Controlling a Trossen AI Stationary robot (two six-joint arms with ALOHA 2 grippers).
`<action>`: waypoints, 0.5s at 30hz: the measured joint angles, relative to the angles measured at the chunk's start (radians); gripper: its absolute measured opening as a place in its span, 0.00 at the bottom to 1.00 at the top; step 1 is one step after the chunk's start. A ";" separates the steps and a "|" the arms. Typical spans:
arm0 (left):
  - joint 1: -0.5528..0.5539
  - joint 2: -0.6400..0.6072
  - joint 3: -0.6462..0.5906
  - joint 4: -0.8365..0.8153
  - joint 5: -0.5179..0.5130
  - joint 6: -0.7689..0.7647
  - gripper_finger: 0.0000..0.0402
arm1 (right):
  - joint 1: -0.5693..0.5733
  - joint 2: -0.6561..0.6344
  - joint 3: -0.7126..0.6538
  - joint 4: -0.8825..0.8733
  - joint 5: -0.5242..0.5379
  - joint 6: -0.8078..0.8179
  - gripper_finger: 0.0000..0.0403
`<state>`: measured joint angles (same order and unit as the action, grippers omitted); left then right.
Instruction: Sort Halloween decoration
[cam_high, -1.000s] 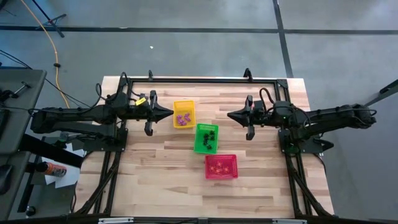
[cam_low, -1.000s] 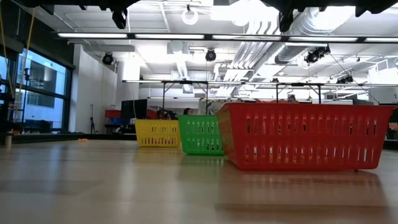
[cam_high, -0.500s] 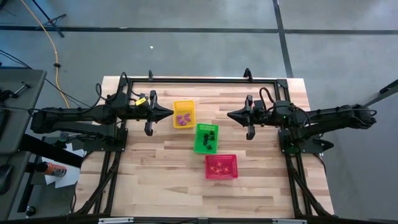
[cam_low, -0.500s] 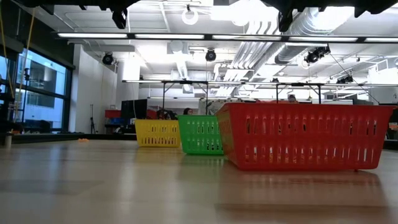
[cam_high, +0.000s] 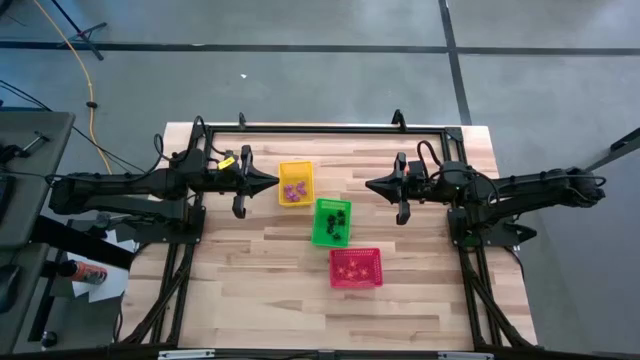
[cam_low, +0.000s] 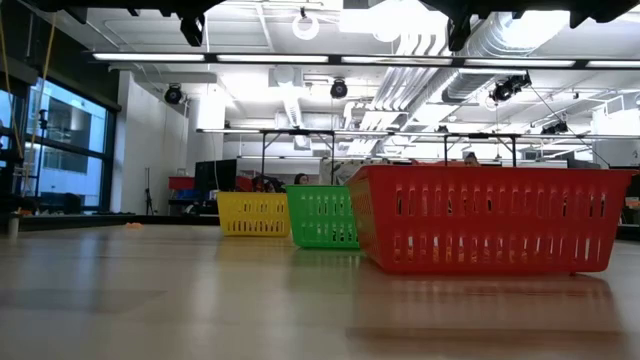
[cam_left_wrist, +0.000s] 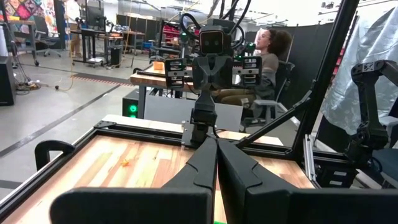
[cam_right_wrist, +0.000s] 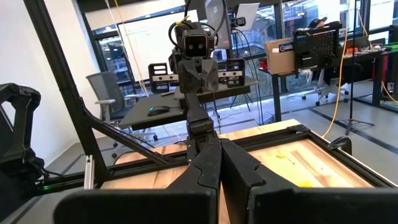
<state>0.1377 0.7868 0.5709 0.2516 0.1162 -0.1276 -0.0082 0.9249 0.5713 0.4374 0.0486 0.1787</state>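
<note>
Three mesh baskets sit in a slanting row on the wooden table: the yellow basket (cam_high: 295, 183) holds purple trinkets (cam_high: 293, 189), the green basket (cam_high: 332, 221) holds black trinkets (cam_high: 338, 224), the red basket (cam_high: 356, 267) holds orange trinkets (cam_high: 351, 267). My left gripper (cam_high: 274, 182) hovers high at the table's left, shut, pointing level at the yellow basket's left rim. My right gripper (cam_high: 369, 185) hovers at the right, shut, pointing left. Their shut fingers show in the left wrist view (cam_left_wrist: 217, 149) and the right wrist view (cam_right_wrist: 219, 149).
A black metal frame (cam_high: 320, 127) runs along the table's far edge and sides. In the low view the red basket (cam_low: 487, 218) stands nearest, the green basket (cam_low: 323, 216) and yellow basket (cam_low: 254, 213) behind it. A seated person (cam_left_wrist: 264, 53) is beyond the table. Bare wood (cam_high: 250, 290) lies near.
</note>
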 joint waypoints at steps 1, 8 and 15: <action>0.000 0.000 0.000 0.000 0.000 0.000 0.01 | 0.000 0.000 0.000 0.000 0.000 0.001 0.00; 0.000 0.000 0.000 0.001 0.000 0.000 0.01 | 0.000 0.000 0.000 0.000 0.000 0.003 0.00; -0.001 0.005 0.001 0.009 -0.060 -0.124 0.01 | 0.000 0.000 0.000 0.000 0.001 0.003 0.00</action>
<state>0.1371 0.7922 0.5716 0.2604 0.0558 -0.2521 -0.0082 0.9249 0.5713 0.4374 0.0492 0.1818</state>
